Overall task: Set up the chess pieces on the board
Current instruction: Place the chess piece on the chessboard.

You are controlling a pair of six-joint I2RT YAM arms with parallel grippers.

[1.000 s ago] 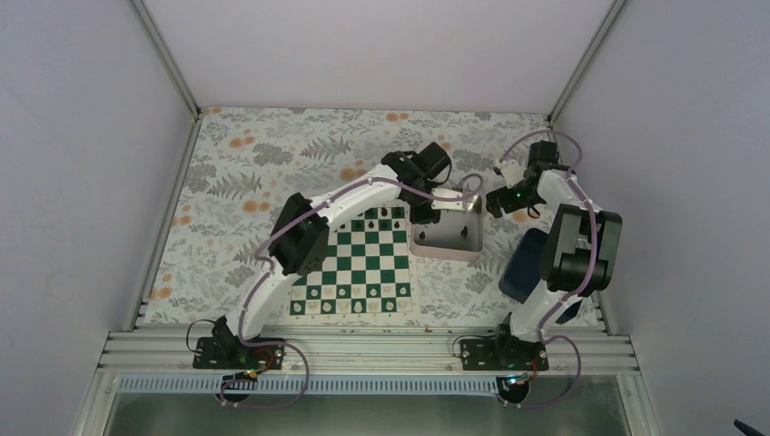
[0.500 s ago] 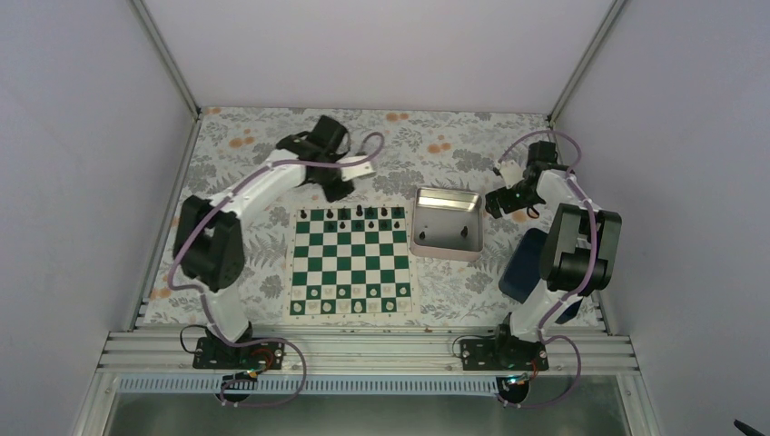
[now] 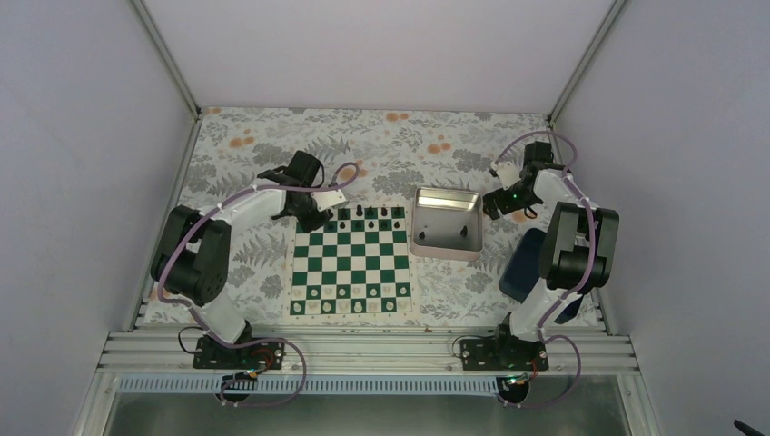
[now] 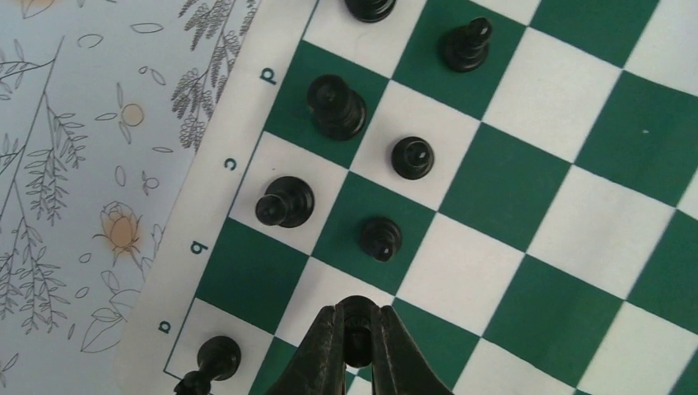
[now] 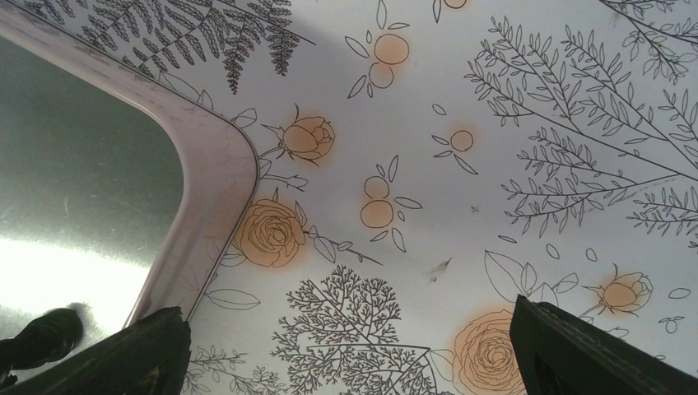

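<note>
We take the chessboard [image 3: 352,263] as our landmark. The left gripper [image 4: 355,317] hangs over its far left corner. Its two fingers are drawn almost together and pinch a small black piece [image 4: 357,336] between the tips. In the left wrist view those tips sit over the white square in the second row of the file marked b. We cannot tell whether the pinched piece touches the board.

The other black chess pieces [image 3: 372,218] stand in the board's two far rows. In the wrist view we see one on the corner square of file a [image 4: 216,358]. Taller ones stand on the edge squares of c [image 4: 284,202] and d [image 4: 337,107]. In front of them are pawns on c [image 4: 380,239], d [image 4: 411,156] and the next file [image 4: 465,43]. The edge square of b is bare.

Small white pieces [image 3: 352,307] line the board's near edge.

A silvery metal tray [image 3: 445,195] lies just beside the board's far right corner, and two black pieces lie in it [image 3: 464,232].

The right gripper [image 5: 350,313] is beyond the tray, on the side away from the board. Its fingers are spread wide with nothing between them, above the flowered tablecloth [image 5: 461,164] next to the tray's rim.

A dark blue box [image 3: 519,271] lies to the right of the board, partly under the right arm.
</note>
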